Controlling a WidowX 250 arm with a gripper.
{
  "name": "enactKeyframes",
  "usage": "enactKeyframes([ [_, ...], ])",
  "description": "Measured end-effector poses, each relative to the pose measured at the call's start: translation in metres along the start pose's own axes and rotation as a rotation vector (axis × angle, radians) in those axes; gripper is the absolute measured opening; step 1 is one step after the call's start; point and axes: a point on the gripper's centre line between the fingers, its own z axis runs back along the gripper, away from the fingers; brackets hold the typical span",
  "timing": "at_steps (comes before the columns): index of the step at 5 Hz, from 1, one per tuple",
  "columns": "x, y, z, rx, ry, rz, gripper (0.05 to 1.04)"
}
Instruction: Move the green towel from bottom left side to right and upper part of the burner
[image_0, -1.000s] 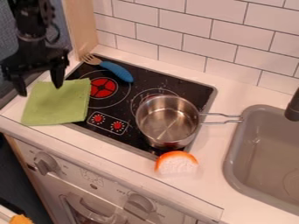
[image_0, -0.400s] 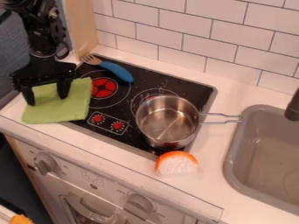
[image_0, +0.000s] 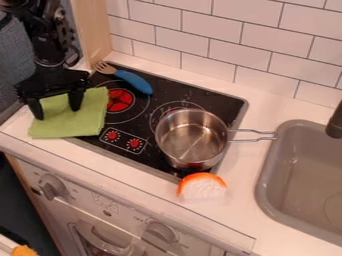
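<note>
Towel (image_0: 83, 122), green, lying flat at the L end, partly on the white counter (image_0: 143, 172), partly over the hob's (image_0: 162, 94) L edge, its R side right up by the red burner (image_0: 121, 101). Gripper (image_0: 57, 114) right over it, pointing down: claw wide open, one finger well apart from the other, tips at the cloth w/ green showing btwn them, no fold seen pinched. Can't tell how hard the tips press, if at all. Just above the towel, blue-handled fork (image_0: 135, 82), tines twd upper L, lying slantwise across the hob's back L corner. Below the burner, two small red dials (image_0: 112, 135) on the hob. R of those, steel pot (image_0: 192, 141), upright on the hob's R part, wire handle out R, end at the sink (image_0: 265, 172) rim. Front of pot, v. near: orange-&-white toy food (image_0: 202, 188) on the counter. Grey sink far R, black faucet (image_0: 335, 124) over it. White tiles (image_0: 227, 32) behind; oven knobs (image_0: 53, 187) down front.
</note>
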Motion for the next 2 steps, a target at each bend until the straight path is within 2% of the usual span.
enactKeyframes([
  [2, -0.019, -0.033, 0.007, -0.044, 0.003, -0.109, 0.999],
])
